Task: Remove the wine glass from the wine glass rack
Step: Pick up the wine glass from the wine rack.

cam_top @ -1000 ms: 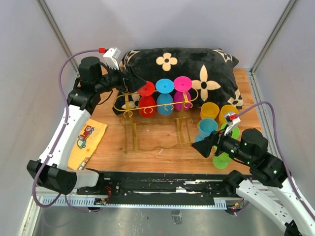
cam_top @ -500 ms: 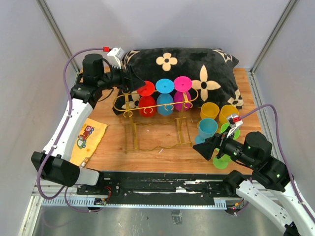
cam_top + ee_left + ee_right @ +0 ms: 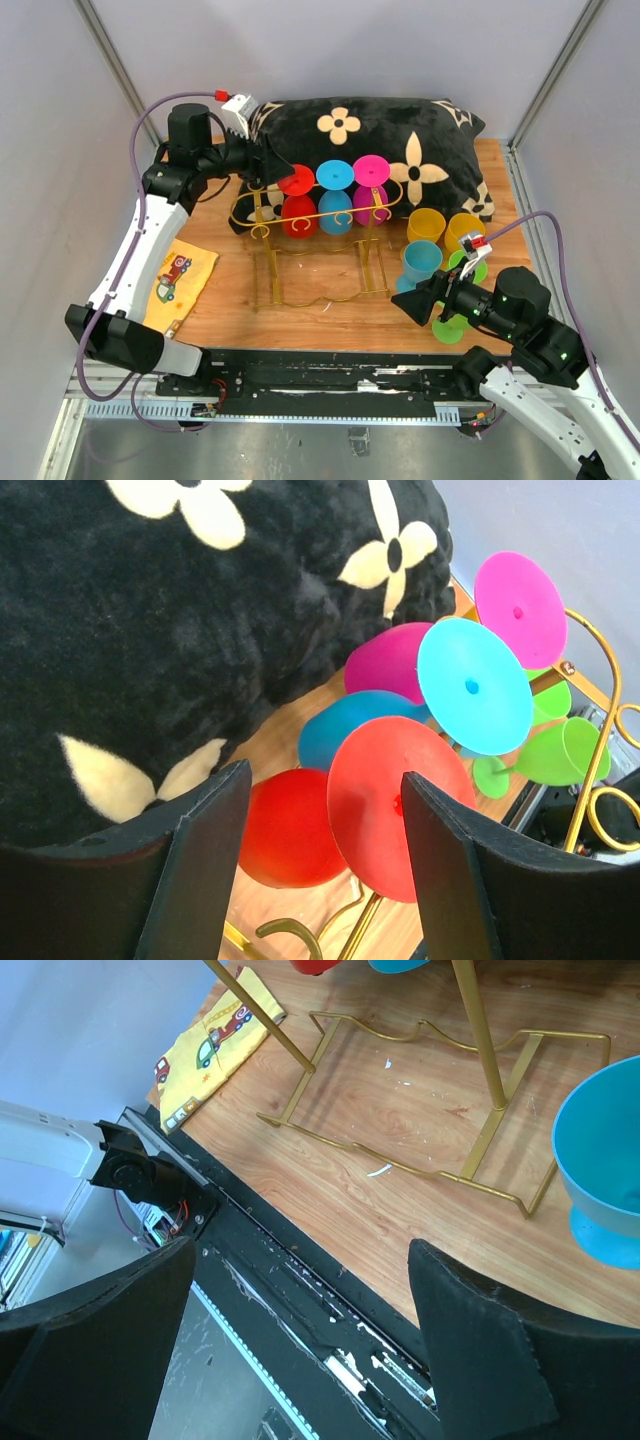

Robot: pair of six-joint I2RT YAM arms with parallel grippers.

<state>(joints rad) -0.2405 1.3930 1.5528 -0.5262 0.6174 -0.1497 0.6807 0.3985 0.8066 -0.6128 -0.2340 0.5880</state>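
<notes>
Your left gripper (image 3: 272, 168) stands partly open at the red wine glass (image 3: 395, 815), leftmost on the wine glass rack (image 3: 481, 1040). The right gripper (image 3: 300, 1248) gapes wide. The glass is likely light, slick plastic, so pinch the stem beneath its foot.

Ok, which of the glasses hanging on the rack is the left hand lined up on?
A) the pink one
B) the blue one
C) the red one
C: in the left wrist view the red glass sits in the gap of the open left hand, not yet gripped.
</notes>
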